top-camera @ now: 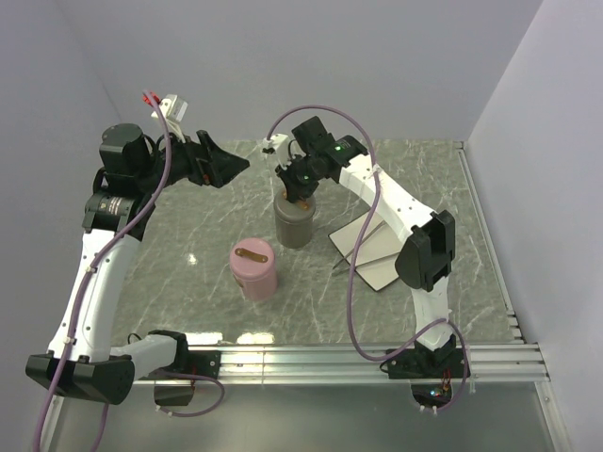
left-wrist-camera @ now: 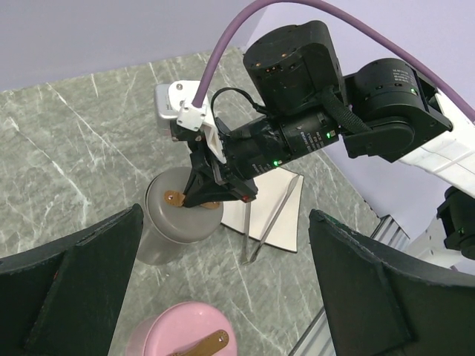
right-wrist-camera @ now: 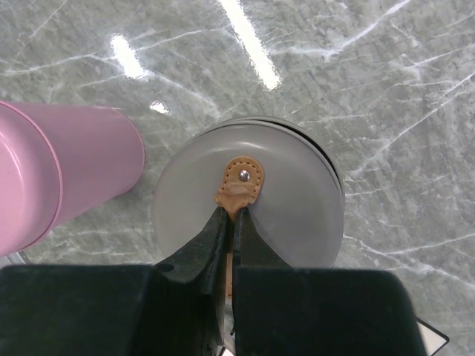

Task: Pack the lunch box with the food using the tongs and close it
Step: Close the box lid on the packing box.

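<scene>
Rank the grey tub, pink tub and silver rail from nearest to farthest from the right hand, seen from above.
1. Grey tub: under the right hand, which pinches its lid tab.
2. Pink tub: leftward, nearer the bases.
3. Silver rail: along the table's near edge.

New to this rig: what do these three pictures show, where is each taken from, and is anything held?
Two robot arms stand at a marble table. One picture looks down from above; the other two come from a camera on each wrist. On the table: a grey canister, a pink canister, and metal tongs lying on a white plate. The right tool is shut on the brown tab of the grey canister's lid. The left tool is open, holding nothing.
</scene>
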Action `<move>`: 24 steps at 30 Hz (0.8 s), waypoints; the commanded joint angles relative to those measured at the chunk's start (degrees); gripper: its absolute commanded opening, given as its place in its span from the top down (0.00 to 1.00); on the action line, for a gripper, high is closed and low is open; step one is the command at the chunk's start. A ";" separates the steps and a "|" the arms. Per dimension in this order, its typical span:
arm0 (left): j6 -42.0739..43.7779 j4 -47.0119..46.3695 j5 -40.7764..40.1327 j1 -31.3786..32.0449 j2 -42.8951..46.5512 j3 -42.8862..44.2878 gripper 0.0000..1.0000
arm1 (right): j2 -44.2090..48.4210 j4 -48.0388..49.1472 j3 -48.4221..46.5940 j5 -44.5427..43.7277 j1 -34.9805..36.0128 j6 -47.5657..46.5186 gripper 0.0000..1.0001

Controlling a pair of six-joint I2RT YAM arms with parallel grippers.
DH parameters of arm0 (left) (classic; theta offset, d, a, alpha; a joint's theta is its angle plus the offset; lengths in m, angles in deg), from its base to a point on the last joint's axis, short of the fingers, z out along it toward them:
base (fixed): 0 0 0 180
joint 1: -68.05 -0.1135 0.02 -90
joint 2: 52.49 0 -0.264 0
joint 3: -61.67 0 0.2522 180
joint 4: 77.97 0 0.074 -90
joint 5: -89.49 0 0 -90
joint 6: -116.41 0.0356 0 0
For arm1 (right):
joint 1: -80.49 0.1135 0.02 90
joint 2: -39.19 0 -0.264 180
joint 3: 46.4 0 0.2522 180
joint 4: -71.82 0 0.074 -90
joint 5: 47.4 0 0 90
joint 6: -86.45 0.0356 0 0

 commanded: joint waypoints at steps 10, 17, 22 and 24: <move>-0.74 -2.52 2.01 -0.39 1.60 -1.14 0.01 | -2.01 -0.84 -3.08 3.03 -0.25 0.44 1.00; -0.74 -2.52 2.45 -0.39 1.86 -1.93 0.00 | -2.54 -1.29 -5.01 4.44 -0.95 1.14 1.00; -0.57 -2.87 2.63 -0.39 2.12 -2.37 0.01 | -1.58 -1.63 -4.66 6.72 -1.57 1.14 1.00; -0.57 -2.87 2.80 -0.39 2.12 -2.63 0.01 | -1.05 -1.55 -4.57 7.25 -1.66 1.32 1.00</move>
